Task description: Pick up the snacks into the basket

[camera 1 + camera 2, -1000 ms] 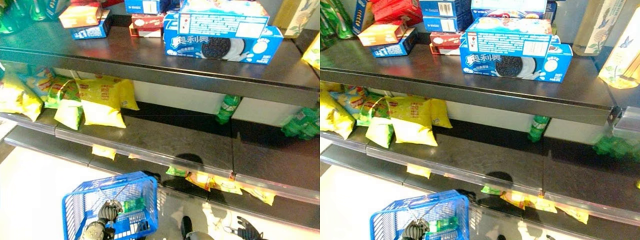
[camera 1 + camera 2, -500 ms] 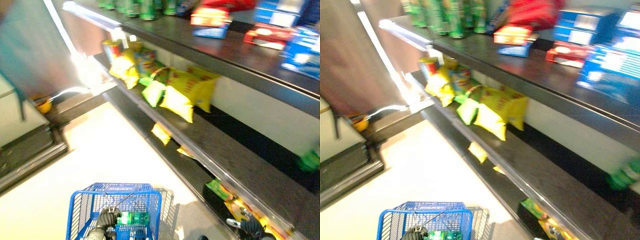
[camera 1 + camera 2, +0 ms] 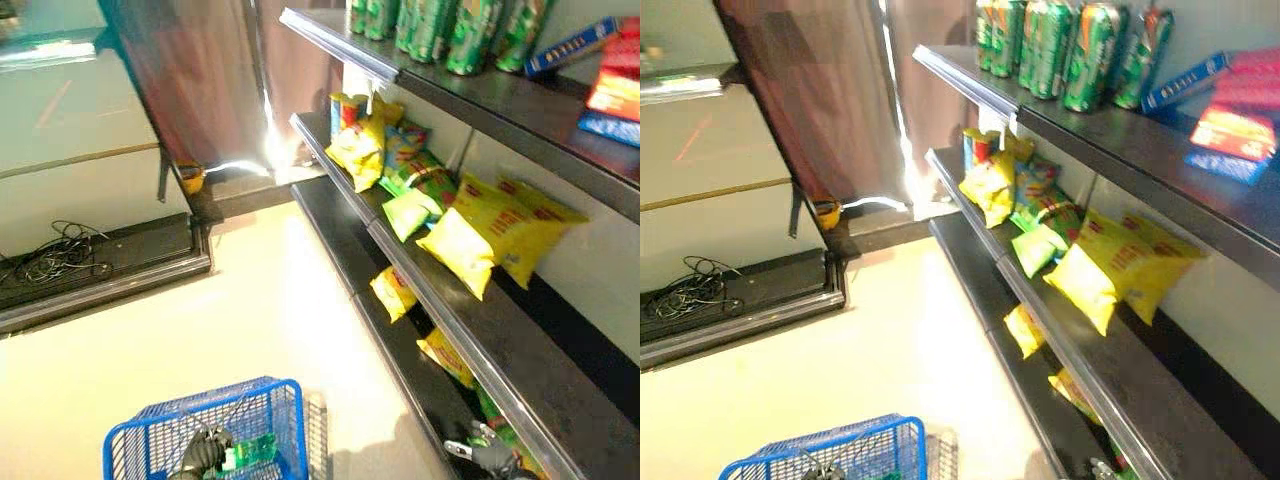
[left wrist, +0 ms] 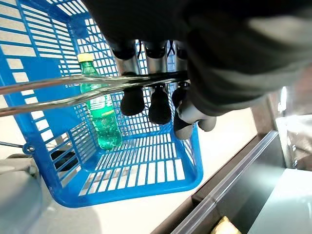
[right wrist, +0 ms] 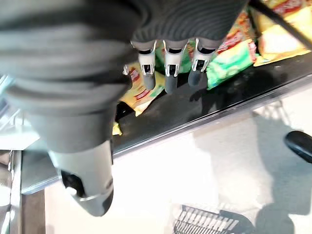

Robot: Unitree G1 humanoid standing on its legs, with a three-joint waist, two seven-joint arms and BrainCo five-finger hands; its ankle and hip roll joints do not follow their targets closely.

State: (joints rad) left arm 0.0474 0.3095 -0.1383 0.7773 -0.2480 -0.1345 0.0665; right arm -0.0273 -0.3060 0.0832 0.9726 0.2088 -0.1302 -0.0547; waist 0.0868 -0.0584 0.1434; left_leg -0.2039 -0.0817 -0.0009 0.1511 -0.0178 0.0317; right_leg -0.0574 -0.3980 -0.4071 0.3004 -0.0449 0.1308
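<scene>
We see the left hand (image 4: pixel 161 92) curled round the wire handles of the blue plastic mesh basket (image 4: pixel 146 187), which contains one green plastic bottle (image 4: pixel 101 114). Right hand (image 5: pixel 165 73), fingers relaxed, hangs by the snack bags on the lower shelf.

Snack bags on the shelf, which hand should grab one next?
The right hand: its fingers hang relaxed just above the snack bags. The left hand is curled round the basket handle.
</scene>
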